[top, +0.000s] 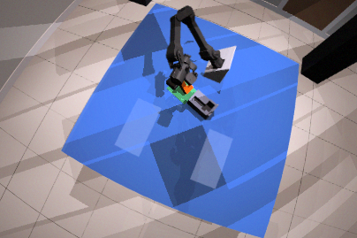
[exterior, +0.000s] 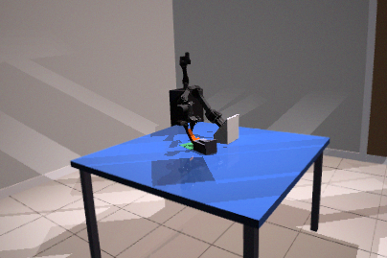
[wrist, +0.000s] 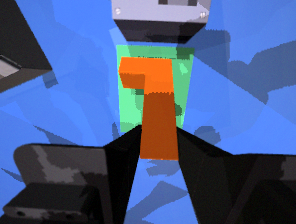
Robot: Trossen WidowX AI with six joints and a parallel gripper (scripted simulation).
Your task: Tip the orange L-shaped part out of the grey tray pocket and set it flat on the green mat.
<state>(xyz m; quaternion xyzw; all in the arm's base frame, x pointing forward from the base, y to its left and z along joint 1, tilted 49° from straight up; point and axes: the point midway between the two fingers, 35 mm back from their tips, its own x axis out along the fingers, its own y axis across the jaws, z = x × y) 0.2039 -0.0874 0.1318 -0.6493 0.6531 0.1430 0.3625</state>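
Note:
The orange L-shaped part (top: 188, 88) (exterior: 193, 135) (wrist: 159, 110) is out of the tray and over the green mat (top: 180, 95) (exterior: 186, 146) (wrist: 129, 107). My gripper (wrist: 157, 129) is shut on the end of its straight arm, one finger on each side. The part is tilted in the exterior view, with its L-shaped end lower and pointing towards the tray. Whether that end touches the mat I cannot tell. The grey tray (top: 194, 97) (exterior: 205, 147) (wrist: 142, 12) stands beside the mat, its pocket empty. In the top view the arm hides part of the mat and the fingertips.
A light grey block (top: 227, 58) (exterior: 233, 129) (wrist: 17, 47) with a sloped side stands near the arm, behind the tray. In the top view part of the arm overlaps it. The blue table top (top: 256, 115) (exterior: 268, 168) surrounds the mat and tray.

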